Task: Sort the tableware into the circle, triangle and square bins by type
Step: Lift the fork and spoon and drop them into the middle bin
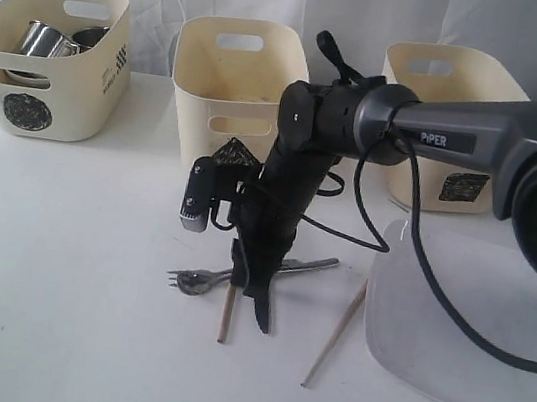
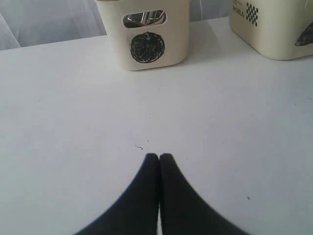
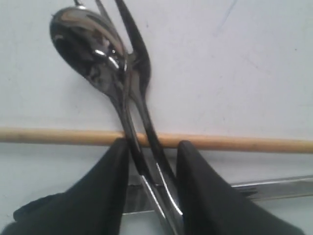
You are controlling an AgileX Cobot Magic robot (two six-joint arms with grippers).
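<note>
The steel spoon (image 3: 85,36) and fork (image 3: 139,63) lie side by side across a wooden chopstick (image 3: 234,143), with the knife (image 3: 274,185) beneath their handles. My right gripper (image 3: 152,149) is open and straddles both handles at the table. From outside, it (image 1: 252,295) stands over the fork (image 1: 180,274), the knife (image 1: 314,266) and one chopstick (image 1: 225,316). The other chopstick (image 1: 334,334) lies beside the white square plate (image 1: 460,341). Steel mugs (image 1: 45,39) sit in the circle bin (image 1: 44,77). My left gripper (image 2: 158,156) is shut and holds nothing.
The triangle bin (image 1: 237,75) stands behind my right arm, its mark partly hidden. The square bin (image 1: 447,86) is at the back right. The left wrist view faces the circle bin (image 2: 146,44), with a second cream tub (image 2: 274,29) beside it.
</note>
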